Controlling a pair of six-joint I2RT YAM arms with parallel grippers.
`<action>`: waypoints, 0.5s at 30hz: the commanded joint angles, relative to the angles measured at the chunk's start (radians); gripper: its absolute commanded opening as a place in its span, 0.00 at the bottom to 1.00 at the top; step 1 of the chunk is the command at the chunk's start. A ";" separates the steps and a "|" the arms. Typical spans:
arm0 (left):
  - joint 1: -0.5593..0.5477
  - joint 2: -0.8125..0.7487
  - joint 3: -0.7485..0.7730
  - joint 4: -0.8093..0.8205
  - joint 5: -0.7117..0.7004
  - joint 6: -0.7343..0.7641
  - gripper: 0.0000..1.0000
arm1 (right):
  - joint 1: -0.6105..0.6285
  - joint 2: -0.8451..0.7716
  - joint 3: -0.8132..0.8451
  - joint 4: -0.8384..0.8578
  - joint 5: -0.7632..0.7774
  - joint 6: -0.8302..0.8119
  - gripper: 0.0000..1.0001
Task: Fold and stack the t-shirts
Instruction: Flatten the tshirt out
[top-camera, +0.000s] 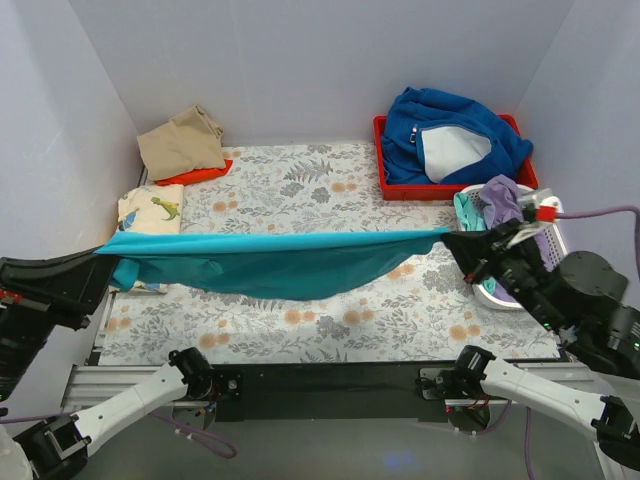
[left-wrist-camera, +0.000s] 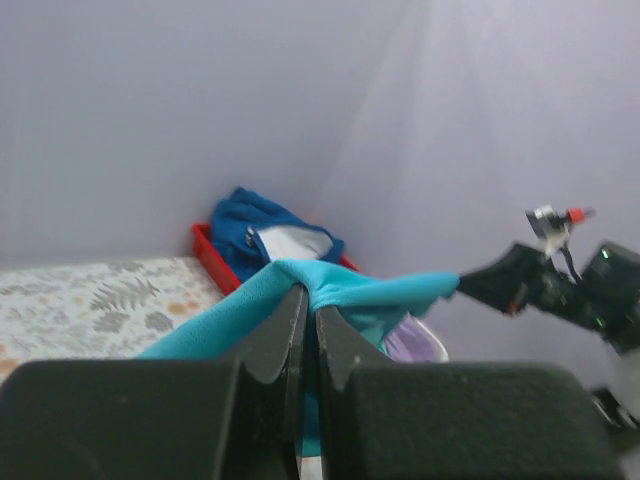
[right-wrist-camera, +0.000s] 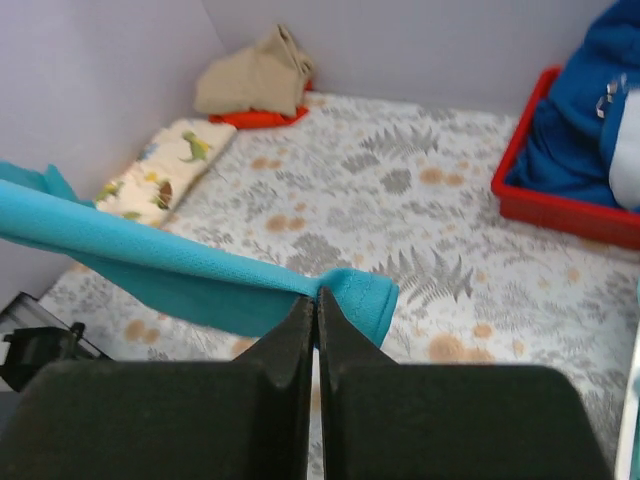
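The teal t-shirt (top-camera: 270, 262) hangs stretched taut across the table, held up at both ends. My left gripper (top-camera: 100, 255) is shut on its left end; the cloth (left-wrist-camera: 350, 290) bunches over the closed tips (left-wrist-camera: 311, 300). My right gripper (top-camera: 452, 240) is shut on its right end, with a hemmed corner (right-wrist-camera: 360, 295) poking past the tips (right-wrist-camera: 316, 300). A tan t-shirt (top-camera: 182, 143) lies on an orange one (top-camera: 200, 174) at the back left. The cream dinosaur-print t-shirt (top-camera: 150, 212) lies folded at the left edge. Lavender (top-camera: 500, 198) and mint (top-camera: 468, 210) t-shirts sit in the basket.
A red tray (top-camera: 382, 160) at the back right holds the royal-blue fleece (top-camera: 450, 135). A white basket (top-camera: 552, 235) stands at the right edge behind my right arm. The floral tablecloth (top-camera: 330, 320) covers the table. Pale walls close in on three sides.
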 joint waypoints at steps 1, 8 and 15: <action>0.004 0.143 0.141 -0.244 0.174 -0.071 0.00 | -0.007 -0.058 0.069 0.039 0.012 -0.125 0.01; 0.004 0.266 0.216 -0.334 0.444 -0.175 0.00 | -0.007 -0.048 0.127 0.082 -0.163 -0.205 0.01; -0.005 0.272 0.190 -0.413 0.336 -0.272 0.00 | -0.008 0.038 0.054 0.153 -0.113 -0.225 0.02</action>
